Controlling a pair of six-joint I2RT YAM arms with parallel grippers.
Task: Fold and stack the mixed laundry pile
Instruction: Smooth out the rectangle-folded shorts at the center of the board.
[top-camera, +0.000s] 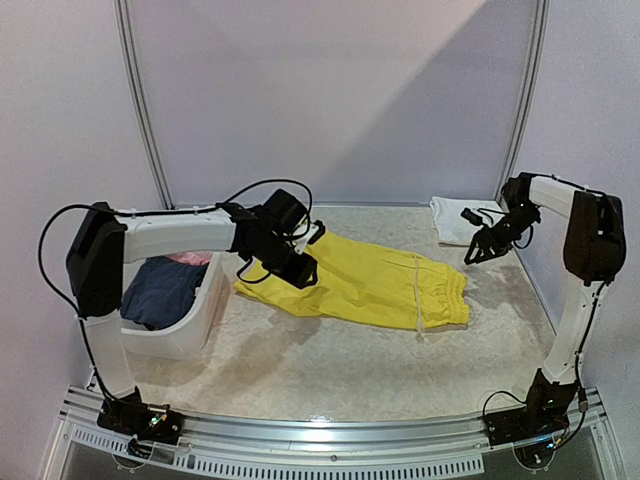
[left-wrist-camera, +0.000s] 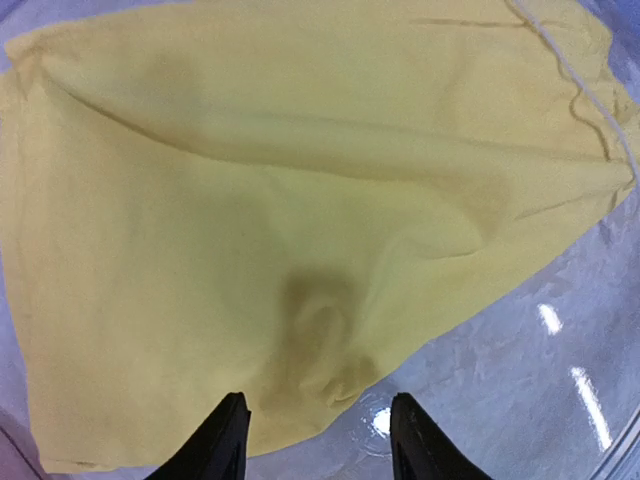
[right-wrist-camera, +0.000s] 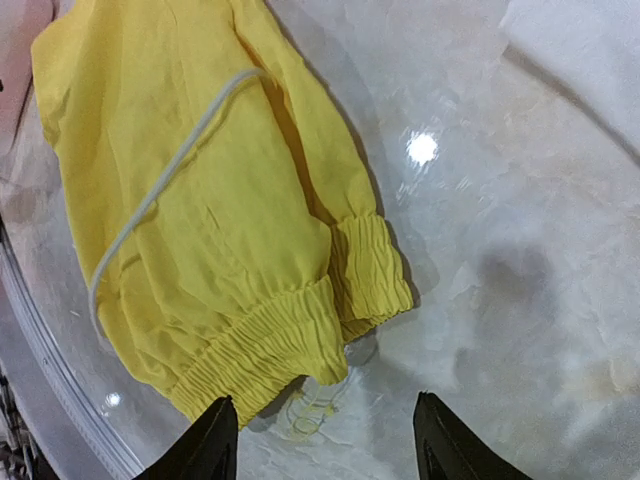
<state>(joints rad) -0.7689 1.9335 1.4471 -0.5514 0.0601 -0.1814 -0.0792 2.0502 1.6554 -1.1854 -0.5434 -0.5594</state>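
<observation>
Yellow shorts (top-camera: 360, 280) lie spread mid-frame on desk (top-camera: 330, 370), elastic end toward right. Left gripper (left-wrist-camera: 318, 396) over shorts' left end, jaws part open, empty. Right gripper (right-wrist-camera: 325, 398) near elastic end, jaws wide, empty. Folded white T-shirt (top-camera: 460, 218) upper right. Navy piece (top-camera: 160, 290) and pink piece (top-camera: 190, 258) in white basket (top-camera: 190, 330), left of frame.

— What is sitting on the left side of the pale, mottled table (top-camera: 330, 370)?
— A white plastic basket (top-camera: 192, 325) is standing there, close to the edge.
— And farther back?
— A plain wall (top-camera: 330, 90) is rising there, with two metal poles (top-camera: 143, 110) running up it. A ribbed metal rail (top-camera: 330, 440) is lining the near edge.
</observation>
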